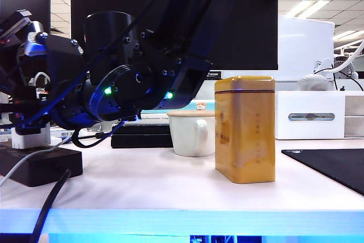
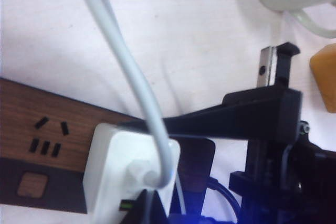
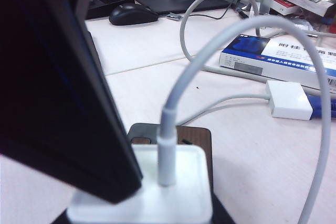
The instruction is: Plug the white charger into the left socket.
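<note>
Here, largest first:
Table (image 1: pixel 170 186): pale, smooth, flat top.
Right arm (image 1: pixel 142 78): bulky matte black housing with green lights, reaching across to the 9 o'clock side of the exterior view.
Tin (image 1: pixel 245 129): tall, glossy amber box with rounded corners, at 4 o'clock from the mug (image 1: pixel 191 133), which is white, round and handled.
Power strip (image 2: pixel 47 150): long and flat, wood-grain face with a black rim, slot openings in its top; in the exterior view it lies at 8 o'clock.
Charger (image 2: pixel 118 166): small white plastic block with rounded edges, standing on the strip next to the free slots, a thin white cable (image 2: pixel 126 72) arching out of its top.
Right gripper (image 3: pixel 79 129): one broad black finger lies against the charger's side; fingers parted, whether they clamp it I cannot tell.
Left gripper (image 2: pixel 157 213): fingers together, just beside the charger's edge.
</note>
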`<move>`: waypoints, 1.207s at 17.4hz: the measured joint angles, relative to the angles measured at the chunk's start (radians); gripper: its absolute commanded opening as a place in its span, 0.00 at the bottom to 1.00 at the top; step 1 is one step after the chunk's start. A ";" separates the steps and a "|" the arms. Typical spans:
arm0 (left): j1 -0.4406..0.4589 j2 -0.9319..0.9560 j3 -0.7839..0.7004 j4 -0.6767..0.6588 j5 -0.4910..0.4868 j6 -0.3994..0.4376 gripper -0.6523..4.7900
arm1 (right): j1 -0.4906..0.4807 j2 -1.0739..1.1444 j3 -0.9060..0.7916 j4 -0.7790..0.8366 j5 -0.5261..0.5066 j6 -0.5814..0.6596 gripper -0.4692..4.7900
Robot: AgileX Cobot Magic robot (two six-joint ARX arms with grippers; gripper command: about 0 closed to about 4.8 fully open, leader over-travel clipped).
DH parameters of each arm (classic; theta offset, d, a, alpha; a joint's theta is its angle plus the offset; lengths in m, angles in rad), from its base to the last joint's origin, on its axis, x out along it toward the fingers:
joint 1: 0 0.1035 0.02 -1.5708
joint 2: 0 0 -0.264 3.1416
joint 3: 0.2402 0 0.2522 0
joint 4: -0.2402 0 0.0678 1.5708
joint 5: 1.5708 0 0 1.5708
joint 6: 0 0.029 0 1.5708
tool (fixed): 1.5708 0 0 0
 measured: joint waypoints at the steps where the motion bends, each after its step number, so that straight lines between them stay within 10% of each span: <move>1: -0.001 0.000 0.000 -0.004 0.000 0.001 0.11 | 0.000 0.000 0.001 -0.004 0.000 -0.001 0.58; 6: -0.006 0.002 -0.001 -0.029 0.008 0.007 0.11 | 0.006 0.003 0.000 -0.001 0.001 -0.006 0.62; 11: -0.006 0.000 0.000 -0.037 -0.015 0.007 0.11 | 0.006 0.003 -0.002 0.010 0.006 -0.016 0.17; 18: -0.011 -0.003 0.003 -0.040 -0.049 -0.006 0.11 | 0.009 0.002 0.003 -0.010 0.009 -0.023 0.23; 21: -0.012 -0.003 0.004 -0.042 -0.068 -0.013 0.11 | 0.010 0.001 0.008 -0.025 0.013 -0.025 0.51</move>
